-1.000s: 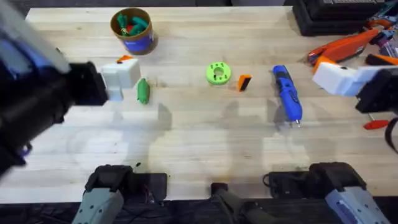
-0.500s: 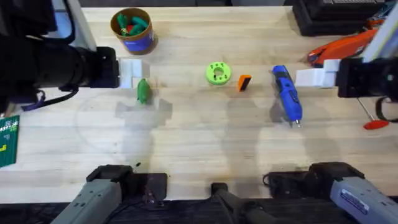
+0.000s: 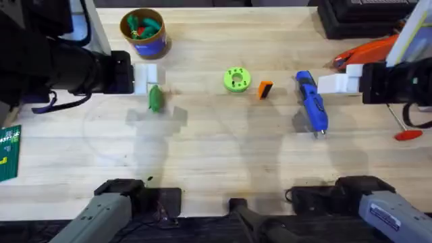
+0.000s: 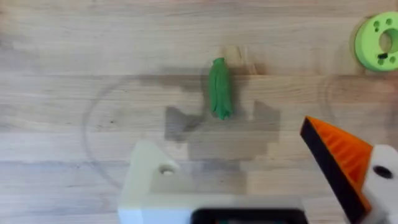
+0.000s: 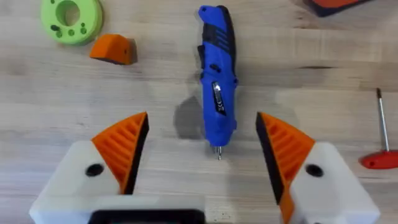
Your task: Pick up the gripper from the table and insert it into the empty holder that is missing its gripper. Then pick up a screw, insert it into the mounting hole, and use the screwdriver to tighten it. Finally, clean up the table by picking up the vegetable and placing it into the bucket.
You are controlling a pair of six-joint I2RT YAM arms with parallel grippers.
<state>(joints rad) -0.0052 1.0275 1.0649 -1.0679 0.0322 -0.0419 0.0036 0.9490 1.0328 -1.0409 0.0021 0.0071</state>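
The small orange gripper [image 3: 265, 89] [image 5: 113, 48] pad lies on the table between a lime-green disc [image 3: 236, 79] and the blue screwdriver [image 3: 312, 102] [image 5: 217, 81]. My left gripper [image 3: 145, 75] [image 4: 225, 140] hovers open just above the green vegetable [image 3: 155, 98] [image 4: 219, 87]. One of its fingers is the bare white holder [image 4: 149, 180]; the other carries an orange ribbed wedge. My right gripper [image 3: 335, 84] [image 5: 202, 121] hangs open beside the screwdriver, with both orange pads on. The bucket [image 3: 143, 32] stands at the far left with green pieces inside.
A thin rod with a red handle [image 3: 405, 128] [image 5: 380, 137] lies at the right edge. An orange tool [image 3: 368, 50] and a black case [image 3: 358, 17] sit at the far right. A green card [image 3: 7, 152] lies at the left edge.
Both arms have swung over the last second: the left gripper now sits above the vegetable, and the right gripper has shifted left toward the screwdriver. Nothing on the table has moved.
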